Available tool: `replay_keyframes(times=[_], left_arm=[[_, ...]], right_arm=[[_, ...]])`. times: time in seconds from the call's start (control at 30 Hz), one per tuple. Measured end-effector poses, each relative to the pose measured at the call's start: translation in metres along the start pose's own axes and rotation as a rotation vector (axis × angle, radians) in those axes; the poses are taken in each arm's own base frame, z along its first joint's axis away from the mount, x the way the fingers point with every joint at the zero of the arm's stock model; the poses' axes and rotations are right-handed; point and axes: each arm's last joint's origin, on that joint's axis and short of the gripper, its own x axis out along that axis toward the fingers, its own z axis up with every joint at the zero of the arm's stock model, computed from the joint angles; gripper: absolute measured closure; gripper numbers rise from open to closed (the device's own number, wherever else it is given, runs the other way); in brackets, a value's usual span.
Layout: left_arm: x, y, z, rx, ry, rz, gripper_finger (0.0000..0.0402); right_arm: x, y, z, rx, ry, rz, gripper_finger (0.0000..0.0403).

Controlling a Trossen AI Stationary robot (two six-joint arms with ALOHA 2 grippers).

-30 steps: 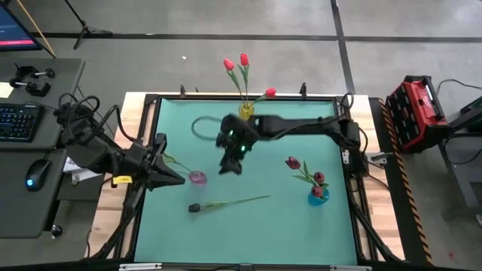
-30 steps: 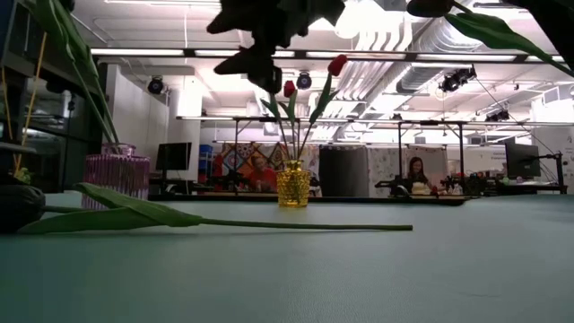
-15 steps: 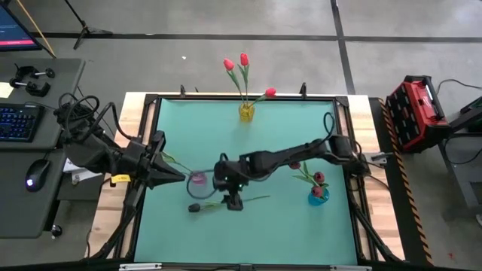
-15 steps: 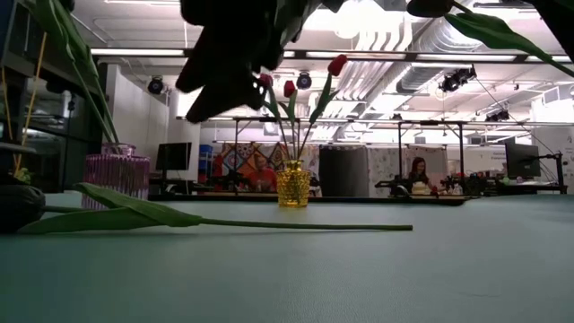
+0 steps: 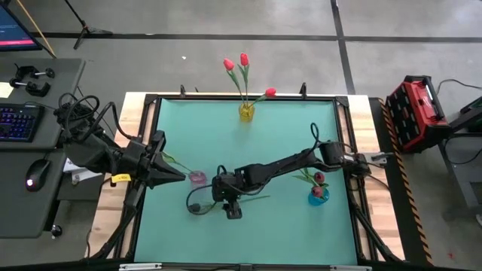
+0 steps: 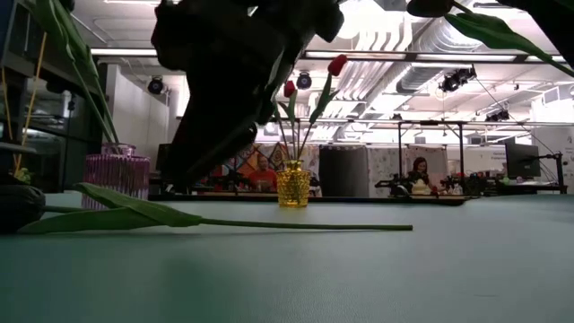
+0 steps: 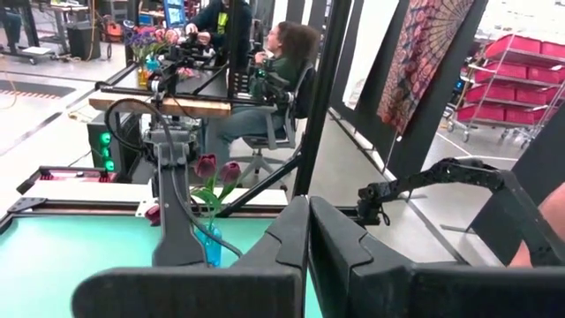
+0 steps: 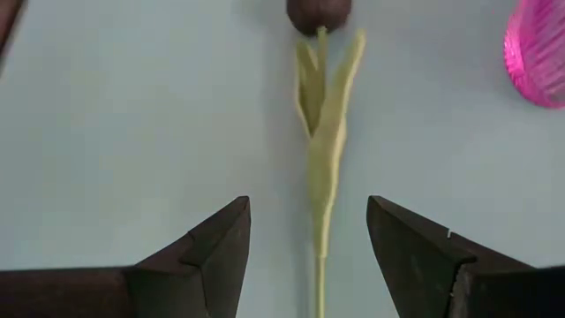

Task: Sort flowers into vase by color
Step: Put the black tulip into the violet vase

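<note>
1. While the left arm waits at the table's left edge, the right gripper is out over the middle of the green table, reaching in from the right edge, and it hovers right over the loose flower.
2. That dark tulip lies flat on the surface, near the middle, its near-black head pointing toward the left edge and its stem running off to the right.
3. Look through the right wrist camera: the two dark fingers stand apart, one on either side of the pale green stem, with clear table showing between each finger and the stem. Jaws open, straddling it, not touching.
4. Up ahead of those fingers sits the dark bud, and the pink vase shows just off to one side.
5. From above, that pink vase stands by the left edge, just beside the tip of the left gripper, whose jaws are pressed together with nothing between them.
6. At the back edge, centre, the yellow vase holds three bright red tulips.
7. Near the right edge the blue vase carries dark crimson tulips.
8. Down at table level, the right arm is a big dark mass hanging above the lying leaf, with the yellow vase behind it.
</note>
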Motion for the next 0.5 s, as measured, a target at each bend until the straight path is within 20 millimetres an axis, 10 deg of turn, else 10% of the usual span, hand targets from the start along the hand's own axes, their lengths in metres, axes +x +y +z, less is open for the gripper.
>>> replay_keyframes(times=[0.5], left_arm=[[0.0, 0.0, 0.002, -0.009, -0.016, -0.003, 0.0401]], right_arm=[[0.03, 0.008, -0.012, -0.023, 0.034, -0.065, 0.0206]])
